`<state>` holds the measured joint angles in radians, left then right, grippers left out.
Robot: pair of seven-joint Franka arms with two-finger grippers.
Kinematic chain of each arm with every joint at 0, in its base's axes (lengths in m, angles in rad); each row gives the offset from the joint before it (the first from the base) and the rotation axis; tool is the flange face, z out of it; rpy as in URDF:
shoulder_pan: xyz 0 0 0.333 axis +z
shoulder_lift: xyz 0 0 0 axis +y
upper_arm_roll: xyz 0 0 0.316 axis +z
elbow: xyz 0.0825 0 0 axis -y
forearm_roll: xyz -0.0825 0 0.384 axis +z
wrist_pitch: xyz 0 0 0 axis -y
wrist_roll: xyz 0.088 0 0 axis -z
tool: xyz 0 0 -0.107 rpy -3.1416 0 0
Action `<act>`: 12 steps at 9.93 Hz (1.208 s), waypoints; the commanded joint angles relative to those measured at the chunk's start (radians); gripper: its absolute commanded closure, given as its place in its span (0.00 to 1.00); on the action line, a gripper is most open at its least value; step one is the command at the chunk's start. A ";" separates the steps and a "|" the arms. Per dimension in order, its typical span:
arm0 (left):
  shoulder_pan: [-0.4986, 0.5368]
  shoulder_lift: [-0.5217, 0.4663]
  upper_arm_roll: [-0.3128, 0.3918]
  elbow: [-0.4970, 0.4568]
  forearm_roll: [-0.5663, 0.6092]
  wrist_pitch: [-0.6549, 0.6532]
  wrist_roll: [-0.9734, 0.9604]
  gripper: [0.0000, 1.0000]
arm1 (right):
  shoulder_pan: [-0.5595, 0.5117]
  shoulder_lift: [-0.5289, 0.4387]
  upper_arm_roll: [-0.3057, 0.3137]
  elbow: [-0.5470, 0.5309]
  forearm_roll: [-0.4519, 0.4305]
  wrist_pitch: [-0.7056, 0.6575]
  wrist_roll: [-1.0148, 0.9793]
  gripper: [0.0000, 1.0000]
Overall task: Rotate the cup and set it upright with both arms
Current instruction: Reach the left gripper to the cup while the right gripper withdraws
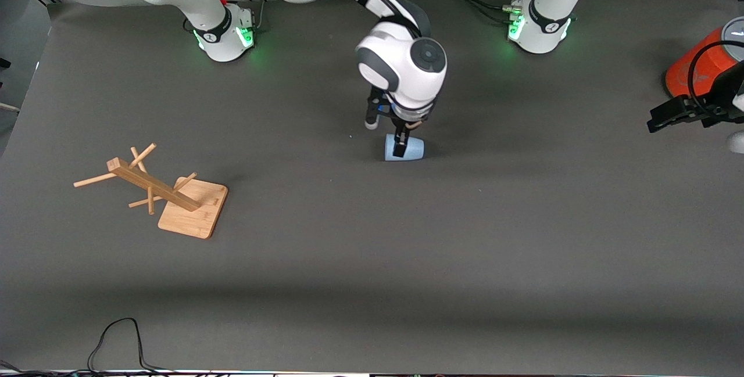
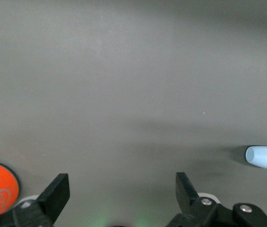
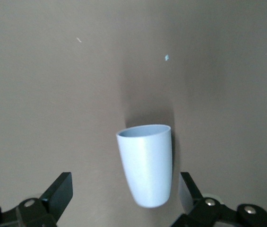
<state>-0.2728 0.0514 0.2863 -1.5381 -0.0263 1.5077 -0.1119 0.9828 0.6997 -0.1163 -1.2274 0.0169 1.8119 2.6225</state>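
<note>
Cup: small pale-blue plastic tumbler (image 1: 411, 148), handleless, smooth, lying on its side on the dark grey table mat (image 1: 372, 261), about midway between the two arms' ends of the table.
Cup axis: long axis flat on the mat, running along the table's length; wide mouth toward the right arm's end, narrower base toward the left arm's end. In the right wrist view the rim (image 3: 143, 132) shows as an open oval.
Right gripper (image 1: 388, 131): well above the cup, black fingers (image 3: 60, 191) spread wide to either side of the tumbler; nothing gripped.
Left gripper (image 1: 668, 117): waits at the left arm's end of the table, fingers (image 2: 56, 191) wide apart, holding nothing.
Orange cylinder with grey top (image 1: 700, 63): stands just beside the left gripper, well apart from the cup.
Wooden peg rack on a square bamboo base (image 1: 165, 192): toward the right arm's end, nearer the front camera than the cup, well apart from it.
Black cable (image 1: 116, 339): looped at the mat's edge nearest the front camera.
</note>
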 commanded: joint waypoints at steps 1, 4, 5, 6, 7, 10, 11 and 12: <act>-0.040 0.024 0.001 -0.004 -0.047 -0.004 -0.052 0.00 | -0.138 -0.234 0.027 -0.087 0.055 -0.177 -0.253 0.00; -0.228 0.131 -0.012 0.009 -0.029 0.048 -0.245 0.00 | -0.309 -0.449 0.029 -0.213 0.055 -0.296 -0.693 0.00; -0.291 0.169 -0.012 0.019 -0.020 0.054 -0.291 0.00 | -0.376 -0.504 0.029 -0.243 0.055 -0.318 -0.857 0.00; -0.368 0.209 -0.012 0.030 0.005 0.084 -0.389 0.00 | -0.435 -0.555 0.027 -0.273 0.052 -0.351 -1.036 0.00; -0.447 0.255 -0.013 0.035 0.047 0.135 -0.484 0.00 | -0.494 -0.603 0.027 -0.303 0.040 -0.373 -1.212 0.00; -0.633 0.437 -0.012 0.122 0.080 0.166 -0.694 0.00 | -0.695 -0.675 0.027 -0.334 0.037 -0.376 -1.720 0.00; -0.676 0.503 -0.012 0.168 0.086 0.166 -0.747 0.00 | -0.760 -0.681 0.027 -0.333 0.037 -0.376 -1.894 0.00; -0.712 0.566 -0.012 0.206 0.088 0.166 -0.806 0.00 | -0.818 -0.683 0.027 -0.331 0.032 -0.375 -2.052 0.00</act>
<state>-0.9425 0.5168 0.2525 -1.4342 0.0419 1.6935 -0.8525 0.2278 0.0413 -0.1058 -1.5322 0.0544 1.4282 0.7490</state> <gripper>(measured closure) 0.000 0.000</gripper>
